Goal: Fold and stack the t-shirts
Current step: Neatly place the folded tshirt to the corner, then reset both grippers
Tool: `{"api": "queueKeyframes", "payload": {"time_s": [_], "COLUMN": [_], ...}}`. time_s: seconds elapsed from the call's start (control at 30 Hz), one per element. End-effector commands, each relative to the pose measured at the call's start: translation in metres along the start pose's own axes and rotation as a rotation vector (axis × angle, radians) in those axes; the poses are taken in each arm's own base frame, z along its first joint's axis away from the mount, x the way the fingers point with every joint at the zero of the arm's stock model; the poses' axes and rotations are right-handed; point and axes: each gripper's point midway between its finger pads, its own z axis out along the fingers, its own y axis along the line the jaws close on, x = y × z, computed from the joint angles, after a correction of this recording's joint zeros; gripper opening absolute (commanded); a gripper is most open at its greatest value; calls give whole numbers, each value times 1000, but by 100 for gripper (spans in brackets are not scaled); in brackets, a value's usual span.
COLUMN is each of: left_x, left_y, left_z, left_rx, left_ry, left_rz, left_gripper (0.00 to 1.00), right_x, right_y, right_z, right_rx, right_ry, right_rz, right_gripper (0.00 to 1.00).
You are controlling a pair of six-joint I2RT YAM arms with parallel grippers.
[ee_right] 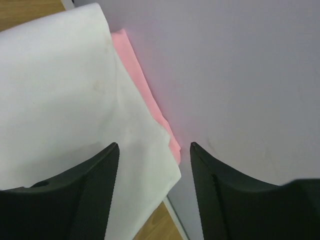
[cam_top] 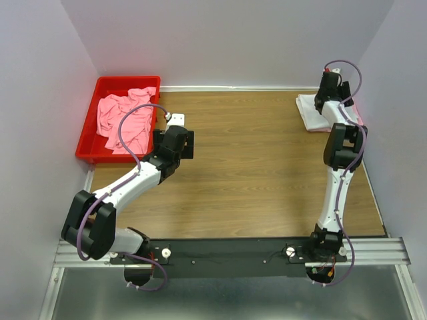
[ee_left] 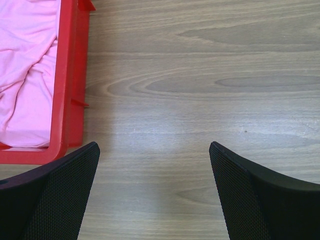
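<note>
The right gripper (ee_right: 154,146), in its own wrist view, is standing with its two black fingers (ee_right: 85,195) moderately apart and is gripping nothing. Just under it, the folded plain white cotton t-shirt (ee_right: 60,90) is lying flat on a folded light pink t-shirt (ee_right: 142,90), whose edge is showing beside the pale lilac wall (ee_right: 240,75). The white corner is appearing in the gap between the fingers.

In the left wrist view, the left gripper (ee_left: 154,147) is hanging wide open over the brown wooden table (ee_left: 200,90). The crumpled light pink t-shirts (ee_left: 25,75) are lying inside the red plastic bin (ee_left: 62,90), to the left of the fingers and apart from them.

In the top view, the right arm (cam_top: 337,187) is stretching to the far right corner, above the stack. The left arm (cam_top: 127,187) is bending, with its wrist near the bin.
</note>
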Motion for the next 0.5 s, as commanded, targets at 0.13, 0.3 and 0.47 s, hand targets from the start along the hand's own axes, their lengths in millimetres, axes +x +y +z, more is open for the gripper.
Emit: {"api": "queueKeyframes", "payload": {"time_s": [0.13,0.3,0.47], "left_x": [-36,-55,-76], "left_y": [9,19,38], "left_z": [-19,-40,-75], "left_rx": [-24,-26,-36], "left_ry": [-100,-173,-268], "left_rz": [-54,-109,-195], "left_gripper": [98,98,98], "right_x": [-42,-62,-52], "right_y": [-76,-107,-124], "right_z": [-62,-138,-223], "right_rx": [24,-204,-443], "right_ry": [-100,-153,-166], "right_rz": [302,520,715], "right_gripper": [84,89,100]}}
